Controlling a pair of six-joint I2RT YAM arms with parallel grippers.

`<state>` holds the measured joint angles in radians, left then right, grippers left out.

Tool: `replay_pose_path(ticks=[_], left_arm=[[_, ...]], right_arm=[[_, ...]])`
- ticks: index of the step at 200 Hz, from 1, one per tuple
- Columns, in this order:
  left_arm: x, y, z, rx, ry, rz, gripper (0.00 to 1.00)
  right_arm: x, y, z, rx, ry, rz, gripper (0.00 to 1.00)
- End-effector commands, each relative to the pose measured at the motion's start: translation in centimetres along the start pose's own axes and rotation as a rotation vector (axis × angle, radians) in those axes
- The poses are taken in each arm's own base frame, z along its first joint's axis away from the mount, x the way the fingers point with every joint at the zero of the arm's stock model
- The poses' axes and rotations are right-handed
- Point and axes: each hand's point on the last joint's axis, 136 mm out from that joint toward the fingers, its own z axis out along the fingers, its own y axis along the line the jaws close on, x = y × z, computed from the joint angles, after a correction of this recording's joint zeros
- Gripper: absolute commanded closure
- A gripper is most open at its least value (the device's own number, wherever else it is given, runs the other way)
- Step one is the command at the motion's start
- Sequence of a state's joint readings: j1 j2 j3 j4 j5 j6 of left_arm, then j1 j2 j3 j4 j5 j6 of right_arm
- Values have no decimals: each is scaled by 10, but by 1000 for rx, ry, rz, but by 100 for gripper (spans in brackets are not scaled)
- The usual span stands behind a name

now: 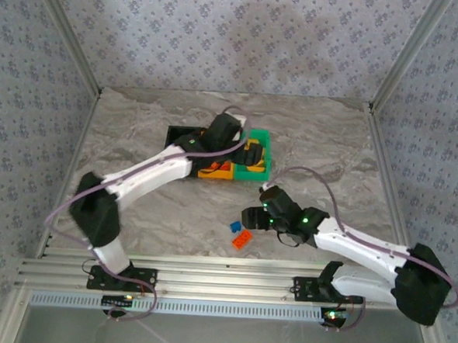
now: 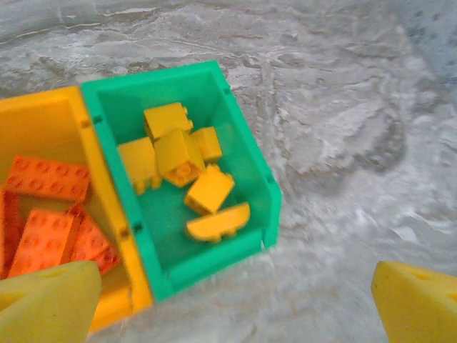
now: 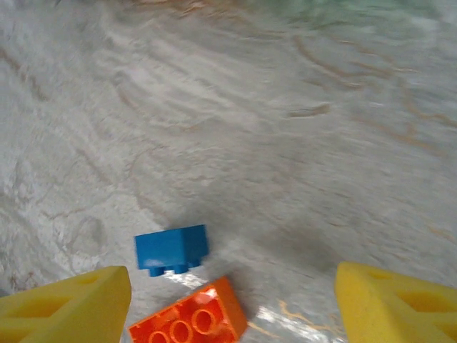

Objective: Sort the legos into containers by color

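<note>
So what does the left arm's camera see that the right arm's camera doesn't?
The left arm's camera looks down into a green bin holding yellow bricks, joined to a yellow bin holding orange bricks. The right arm's camera instead looks at a blue brick and an orange brick lying loose on the tabletop. Both show that marbled surface, and each shows its own open claw, the left claw and the right claw, with yellow fingertips in the bottom corners.
</note>
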<state>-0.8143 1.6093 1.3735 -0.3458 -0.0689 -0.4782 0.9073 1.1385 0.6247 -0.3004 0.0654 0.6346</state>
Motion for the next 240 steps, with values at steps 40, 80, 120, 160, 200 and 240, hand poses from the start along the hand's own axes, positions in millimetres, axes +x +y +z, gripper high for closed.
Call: replay_pose_path(ticks=[40, 80, 120, 160, 200, 240], left_arm=[[106, 75, -68, -152, 4, -143, 1], [157, 121, -95, -254, 1, -247, 1], [183, 146, -111, -288, -39, -326, 0], [195, 158, -117, -321, -48, -359, 1], [196, 162, -122, -316, -83, -390, 0], [200, 163, -127, -295, -93, -400, 1]], right_arm=[[6, 34, 33, 26, 63, -179, 24], [14, 34, 55, 59, 106, -193, 29], [20, 38, 70, 57, 135, -198, 43], [8, 52, 68, 23, 113, -207, 66], [-49, 95, 54, -73, 8, -216, 69], [-132, 135, 65, -153, -86, -225, 69]])
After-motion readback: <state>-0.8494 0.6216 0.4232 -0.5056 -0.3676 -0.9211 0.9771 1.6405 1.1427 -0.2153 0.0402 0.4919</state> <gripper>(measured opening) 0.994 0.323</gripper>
